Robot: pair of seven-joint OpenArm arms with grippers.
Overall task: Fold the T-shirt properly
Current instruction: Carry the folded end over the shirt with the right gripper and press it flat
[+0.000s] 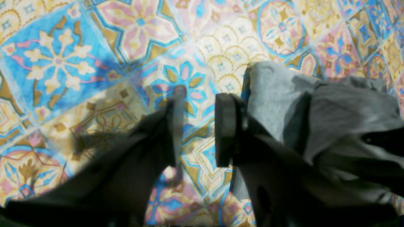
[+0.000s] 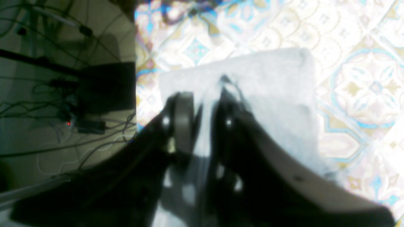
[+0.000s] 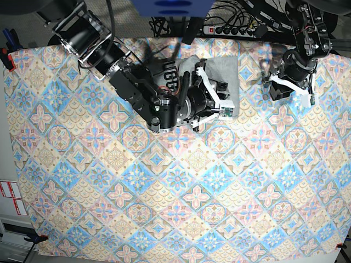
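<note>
The grey T-shirt point(image 3: 222, 68) lies bunched at the far middle of the table, and its black lettering point(image 3: 171, 76) shows beside the right arm. My right gripper point(image 3: 226, 107) is over the shirt's right part. In the right wrist view the right gripper point(image 2: 205, 88) is part open above the pale T-shirt point(image 2: 271, 82). My left gripper point(image 3: 277, 90) hangs to the right of the shirt. In the left wrist view the left gripper point(image 1: 202, 94) is open and empty above the tablecloth. The T-shirt point(image 1: 277, 94) lies just beside its right finger point(image 1: 225, 129).
The diamond-patterned tablecloth point(image 3: 164, 192) covers the whole table. A power strip and cables point(image 3: 230, 27) lie beyond the far edge. The floor with cables point(image 2: 63, 110) shows past the table edge in the right wrist view. A red clamp point(image 3: 5, 55) sits at the left edge.
</note>
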